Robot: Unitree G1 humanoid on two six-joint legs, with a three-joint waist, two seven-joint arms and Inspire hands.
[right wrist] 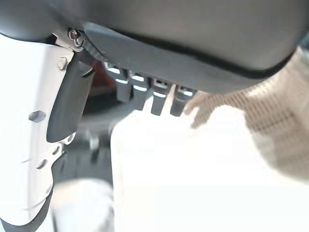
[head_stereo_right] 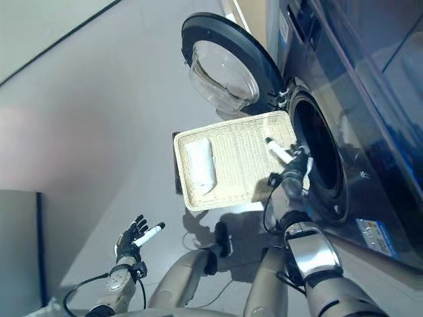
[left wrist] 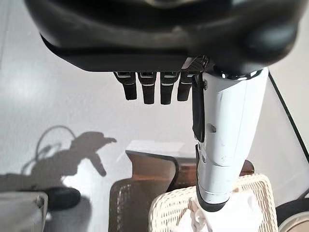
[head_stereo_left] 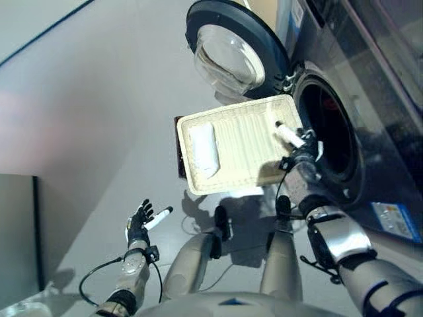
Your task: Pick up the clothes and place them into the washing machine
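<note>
Reading labels: stickers on washing machine (head_stereo_left: 344,132), print too small to make out
Clothes: white cloth (head_stereo_left: 203,149) in basket (head_stereo_left: 248,142), far side from right hand (head_stereo_left: 299,153)
Right hand: fingers straight, at basket edge
Left hand (head_stereo_left: 137,224): relaxed, well apart

You see a woven wicker basket (head_stereo_left: 248,142), rough and matt, holding soft white cloth (head_stereo_left: 203,149); the washing machine (head_stereo_left: 360,99) looks glossy dark (its door (head_stereo_left: 228,56) clear glass); the floor (head_stereo_left: 86,99) smooth.

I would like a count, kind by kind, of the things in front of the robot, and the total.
Washing machine, door open: 1
White wicker basket: 1
White cloth in the basket: 1
Dark stand under the basket: 1
Total: 4
</note>
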